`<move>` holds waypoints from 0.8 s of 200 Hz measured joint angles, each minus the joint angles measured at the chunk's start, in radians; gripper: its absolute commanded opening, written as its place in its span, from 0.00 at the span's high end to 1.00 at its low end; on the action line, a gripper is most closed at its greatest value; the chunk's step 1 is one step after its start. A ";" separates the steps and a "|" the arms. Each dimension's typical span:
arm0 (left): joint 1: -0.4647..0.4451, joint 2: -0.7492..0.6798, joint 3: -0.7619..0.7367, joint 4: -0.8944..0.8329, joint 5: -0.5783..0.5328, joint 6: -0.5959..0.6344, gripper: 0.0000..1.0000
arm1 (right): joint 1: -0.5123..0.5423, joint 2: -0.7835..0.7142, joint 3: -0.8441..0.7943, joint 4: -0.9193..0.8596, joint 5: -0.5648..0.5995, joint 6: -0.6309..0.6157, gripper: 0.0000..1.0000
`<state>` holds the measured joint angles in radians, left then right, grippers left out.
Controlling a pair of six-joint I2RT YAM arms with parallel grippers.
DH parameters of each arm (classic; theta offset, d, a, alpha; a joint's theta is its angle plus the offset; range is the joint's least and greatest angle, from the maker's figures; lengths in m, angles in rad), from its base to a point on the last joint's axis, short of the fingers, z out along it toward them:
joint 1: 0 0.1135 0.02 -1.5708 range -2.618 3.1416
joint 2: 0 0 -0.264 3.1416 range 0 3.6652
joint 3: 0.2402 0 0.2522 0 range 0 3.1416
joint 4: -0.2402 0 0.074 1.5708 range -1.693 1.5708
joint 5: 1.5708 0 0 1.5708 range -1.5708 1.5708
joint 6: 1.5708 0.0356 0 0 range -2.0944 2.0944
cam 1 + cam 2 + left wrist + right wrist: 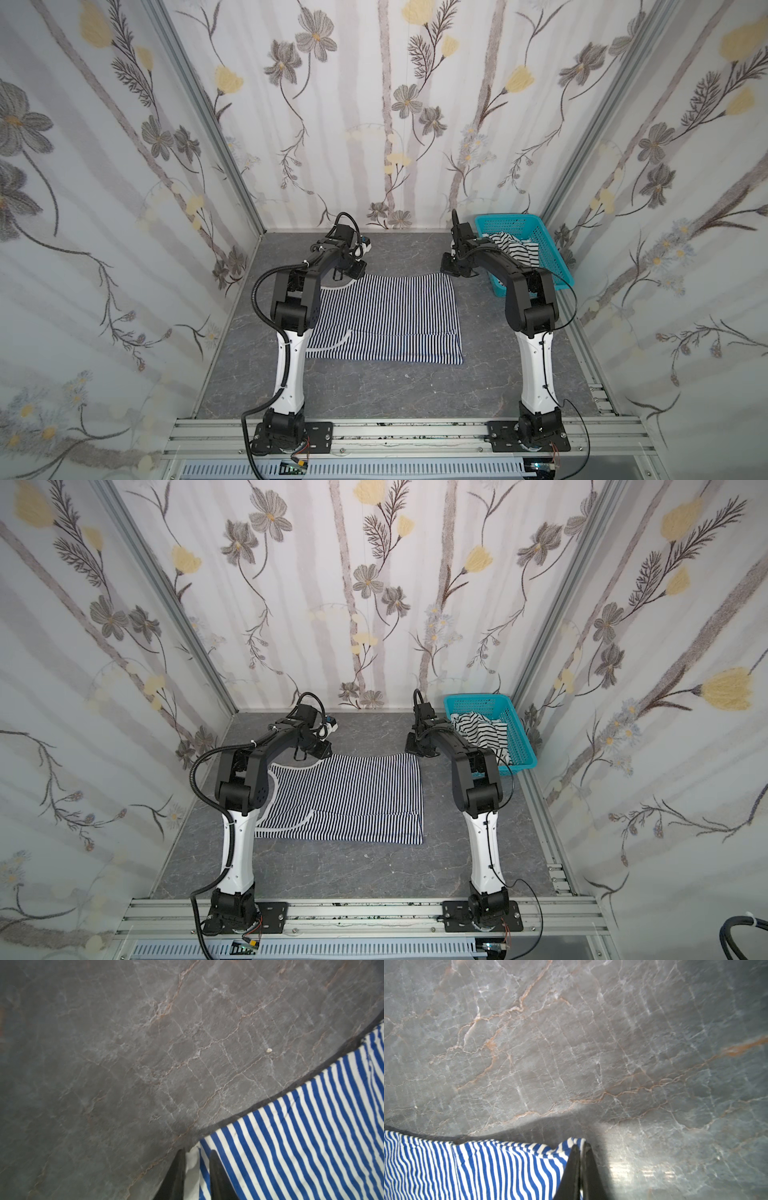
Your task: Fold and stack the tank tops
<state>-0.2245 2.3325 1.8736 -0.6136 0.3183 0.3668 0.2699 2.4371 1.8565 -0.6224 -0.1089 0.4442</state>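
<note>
Left gripper (352, 270): at the far-left corner of the thin navy-and-white striped tank top with white trim (386, 316). In the left wrist view its black fingers (176, 1176) stand apart with the white trim between them, so it is not yet gripping the top.

Striped top: lies flat on the grey marbled tabletop (374, 395) between the two arms, shoulder end to the left and hem to the right. Its long axis runs left to right across the table.

Right gripper (451, 268): at the far-right corner of the same top. In the right wrist view the jaws are pressed together with the raised hem corner caught at their tips, so it is closed on the cloth.

Basket: the teal perforated plastic basket (555, 257) stands at the far right by the back wall, holding the crumpled wider black-and-white striped tank top (515, 247), which neither arm touches.

Key relation: the right gripper holds one corner of the far edge, the left is open around the other. The rest of the cloth stretches from them toward the arm bases — neither arm is nearer.

Likely next: close the left gripper, raise both corners together and bring the far edge over toward the near edge — a fold along the long axis.
</note>
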 measured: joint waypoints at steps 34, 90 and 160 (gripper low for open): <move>-0.001 -0.001 0.013 -0.001 0.001 0.000 1.00 | 0.000 -0.010 -0.008 0.002 0.000 0.000 1.00; -0.001 -0.066 0.010 -0.005 0.035 -0.005 1.00 | 0.001 -0.072 -0.076 0.013 0.000 0.000 1.00; -0.001 -0.177 -0.105 -0.005 0.049 -0.007 1.00 | 0.039 -0.292 -0.316 0.094 -0.013 0.001 1.00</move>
<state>-0.2253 2.1555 1.7691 -0.6186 0.3676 0.3599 0.3088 2.1452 1.5406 -0.5282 -0.1215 0.4454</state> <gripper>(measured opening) 0.050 0.049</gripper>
